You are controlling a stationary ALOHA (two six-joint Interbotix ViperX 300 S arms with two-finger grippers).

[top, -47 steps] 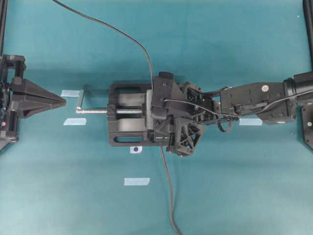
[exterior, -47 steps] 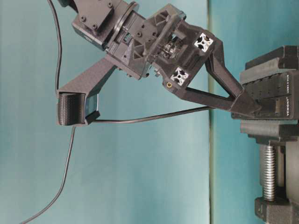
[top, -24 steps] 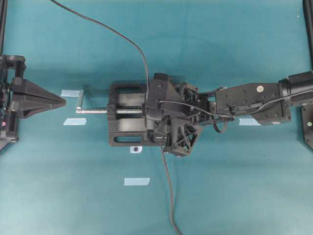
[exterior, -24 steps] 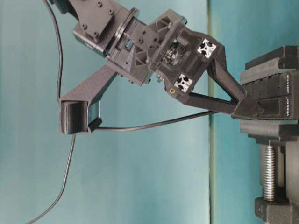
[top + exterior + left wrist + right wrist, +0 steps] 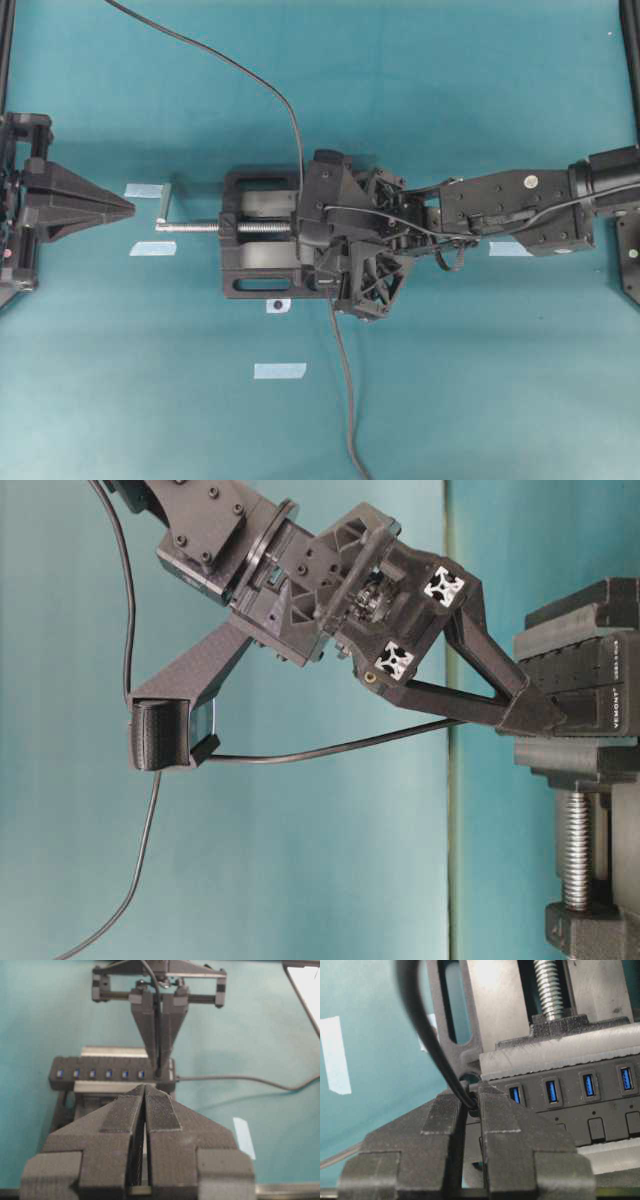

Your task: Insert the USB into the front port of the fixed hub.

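Since a second ago your right gripper, pinching the USB, has barely moved over the fixed hub, plug seemingly at the end port; left gripper closed, empty.

Both arms were black. The right arm had small round screws and thin black wires along it. The right gripper had long, pointy fingers with ridged pads.

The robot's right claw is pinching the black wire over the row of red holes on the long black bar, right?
Not quite. The holes on the hub are blue, not red, as the right wrist view shows. The right claw does pinch the black wire there.
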